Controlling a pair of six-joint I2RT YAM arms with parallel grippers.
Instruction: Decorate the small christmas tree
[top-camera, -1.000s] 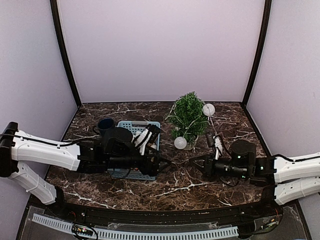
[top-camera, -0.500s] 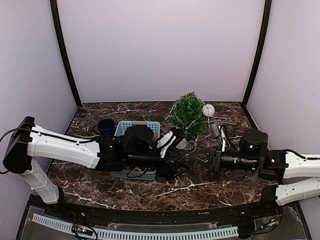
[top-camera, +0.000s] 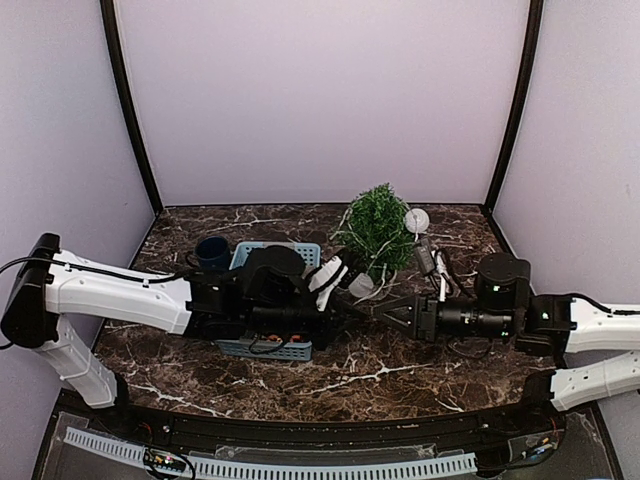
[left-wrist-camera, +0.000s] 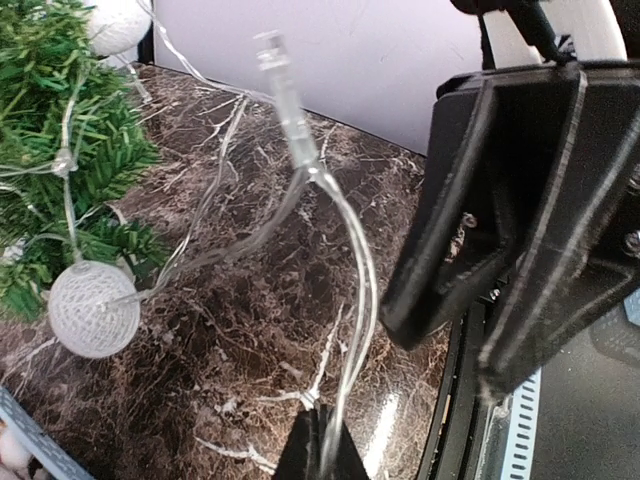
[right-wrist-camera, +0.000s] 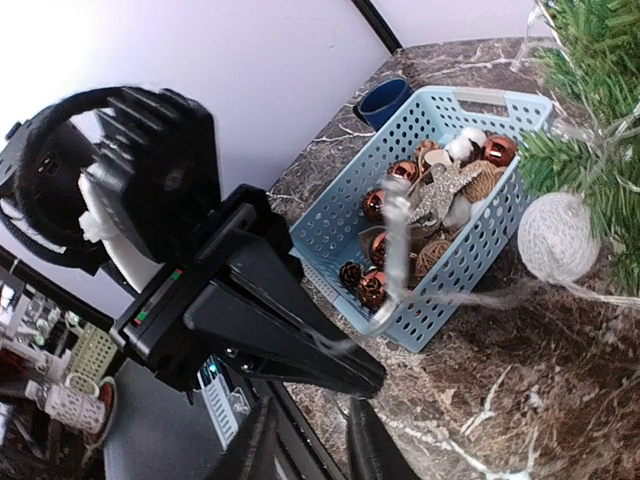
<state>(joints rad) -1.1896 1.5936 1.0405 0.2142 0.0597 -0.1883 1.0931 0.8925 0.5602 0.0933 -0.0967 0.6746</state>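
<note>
**String Pinched by the Left, Tree Straight Beyond**

At the near middle of the table the two grippers are set tip to tip. The left gripper is seen clamped on the clear wire of the light string, which is looped up from its fingers to a small bulb. The right gripper is shown with its fingers a little parted and nothing is seen held. Whether the wire is brushed by them cannot be told from this angle.

The left arm is laid low from the left, across the blue basket of ornaments, with the wrist aimed right. The right arm is stretched low from the right and aimed left.

Beyond both fingertips, straight toward the back wall, the small christmas tree is stood upright. Its long axis is vertical, and a white ball light is hung at its near foot. Neither arm is placed clearly nearer. The string is carried by the left, so a lift up and away toward the branches is judged to be called for.
</note>
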